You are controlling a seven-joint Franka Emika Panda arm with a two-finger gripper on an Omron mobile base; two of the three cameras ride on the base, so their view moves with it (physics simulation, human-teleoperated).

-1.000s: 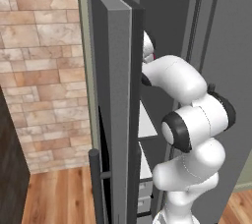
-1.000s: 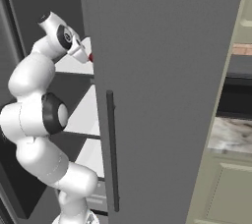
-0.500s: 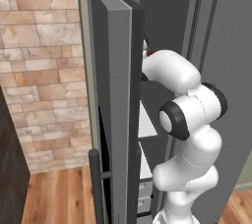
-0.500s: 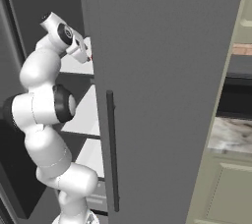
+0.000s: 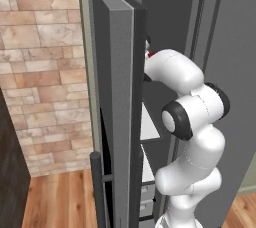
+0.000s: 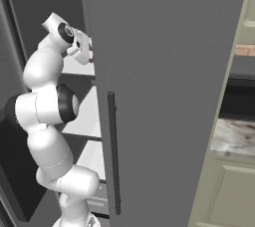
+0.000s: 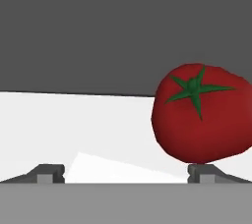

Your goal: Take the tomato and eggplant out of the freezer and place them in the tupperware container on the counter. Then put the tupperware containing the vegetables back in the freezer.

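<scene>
A brick wall (image 5: 45, 72) flanks the freezer (image 6: 169, 96), whose door stands open. Inside, on a white shelf (image 7: 74, 129), the tomato (image 7: 202, 115) sits just above the right fingertip (image 7: 203, 171) of the claw (image 7: 125, 173), which is spread wide and holds nothing.

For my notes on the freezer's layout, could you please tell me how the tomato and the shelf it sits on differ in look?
The tomato is glossy deep red with a green star-shaped stem; the shelf is plain white. The tomato is round and bulging, while the shelf is a flat, wide surface. The tomato sits off to one side, just above one fingertip of the open gripper; the shelf spans the hand view. Both are inside the freezer.
</scene>
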